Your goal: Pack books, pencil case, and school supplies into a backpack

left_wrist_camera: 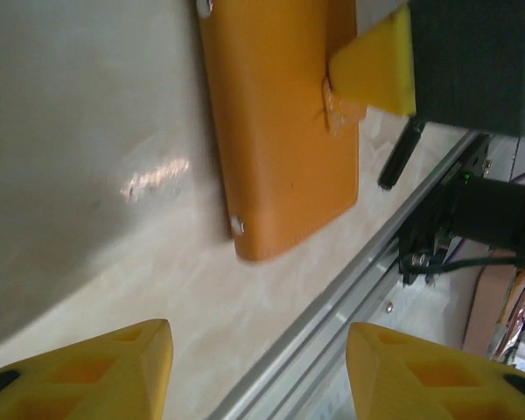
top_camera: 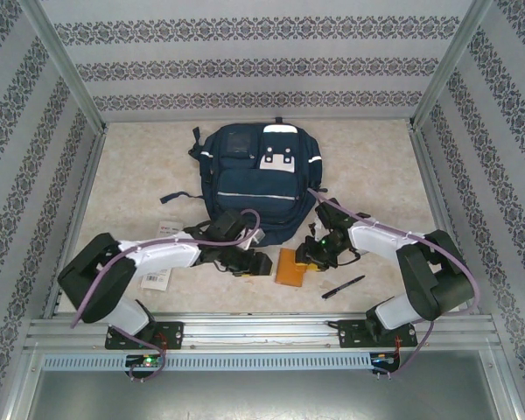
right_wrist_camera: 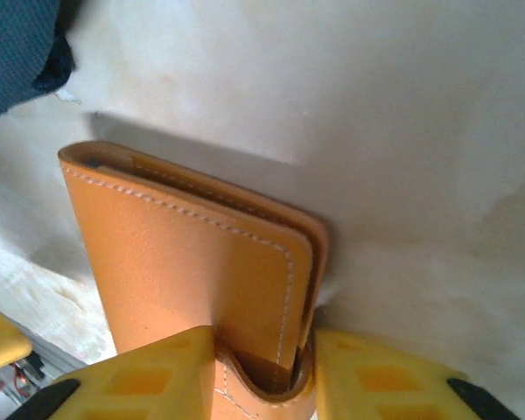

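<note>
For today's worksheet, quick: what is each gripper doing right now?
Left gripper: open, empty.
Right gripper: closed on the orange case.

Back wall [top_camera: 262, 61]: pale grey paper, horizontal bands of dark ornamental print.
Side walls [top_camera: 17, 131]: same banded paper, left and right.
Frame posts [top_camera: 66, 66]: bare aluminium, one at each back corner.
Desk [top_camera: 140, 166]: pale beige, marbled, slightly glossy.
Rail [top_camera: 262, 331]: aluminium profile across the near edge of the desk.
Slotted strip [top_camera: 262, 360]: grey, just below the rail.
Light: soft and even; one faint glare patch [left_wrist_camera: 157, 175] on the desk, seen from the left wrist.
</note>
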You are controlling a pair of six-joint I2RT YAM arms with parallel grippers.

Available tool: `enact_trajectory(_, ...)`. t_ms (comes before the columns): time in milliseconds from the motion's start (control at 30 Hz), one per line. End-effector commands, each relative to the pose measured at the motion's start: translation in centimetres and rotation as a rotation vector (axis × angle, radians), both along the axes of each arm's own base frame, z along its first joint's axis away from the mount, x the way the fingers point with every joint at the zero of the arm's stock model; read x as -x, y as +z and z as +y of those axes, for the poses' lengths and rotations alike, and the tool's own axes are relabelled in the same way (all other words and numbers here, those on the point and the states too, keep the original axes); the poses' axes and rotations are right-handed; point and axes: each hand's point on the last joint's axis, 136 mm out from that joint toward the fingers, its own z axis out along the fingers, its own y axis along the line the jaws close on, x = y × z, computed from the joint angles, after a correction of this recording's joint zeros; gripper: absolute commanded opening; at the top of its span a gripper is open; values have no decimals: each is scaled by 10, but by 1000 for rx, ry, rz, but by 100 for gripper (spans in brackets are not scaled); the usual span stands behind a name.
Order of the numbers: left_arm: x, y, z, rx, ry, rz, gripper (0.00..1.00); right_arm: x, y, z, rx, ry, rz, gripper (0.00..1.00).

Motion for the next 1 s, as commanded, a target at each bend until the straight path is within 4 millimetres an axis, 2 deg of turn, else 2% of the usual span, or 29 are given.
enact_trajectory(0,-11,5,-27,76,-11,-2,53,-1,0,12,-58,59,-47,19)
enact_trajectory(67,-10,1,-31,68,-30,12,53,-3,12,21,-123,50,-70,9)
enact_trajectory(133,-12,11,-33,76,-36,-3,53,-5,31,26,-178,45,-120,5)
enact_trajectory(233,-22,63,-32,91,-101,-182,53,-10,64,21,-222,-2,-200,0)
enact_trajectory(300,-37,108,-18,7,-197,-436,53,-20,77,2,-196,-105,-242,0)
enact_trajectory(333,-44,124,-7,-66,-243,-544,55,-25,81,-9,-177,-159,-253,0)
enact_trajectory(400,-74,152,17,-254,-310,-776,65,-35,88,-34,-147,-272,-269,0)
enact_trajectory(433,-90,158,25,-336,-322,-856,72,-40,91,-43,-138,-310,-276,0)
enact_trajectory(467,-107,157,31,-418,-362,-928,78,-44,94,-52,-124,-341,-292,0)
enact_trajectory(533,-134,141,39,-533,-465,-960,83,-51,100,-65,-89,-381,-318,0)
enact_trajectory(600,-157,111,45,-647,-556,-898,86,-56,106,-73,-66,-398,-338,0)
enact_trajectory(667,-171,87,45,-696,-628,-849,86,-58,109,-77,-50,-406,-349,0)
enact_trajectory(733,-178,69,39,-710,-674,-828,88,-56,109,-82,-28,-419,-351,0)
enact_trajectory(867,-195,48,32,-740,-673,-813,89,-50,103,-89,-13,-441,-335,0)
enact_trajectory(967,-192,30,27,-717,-716,-762,91,-44,98,-93,1,-441,-316,0)
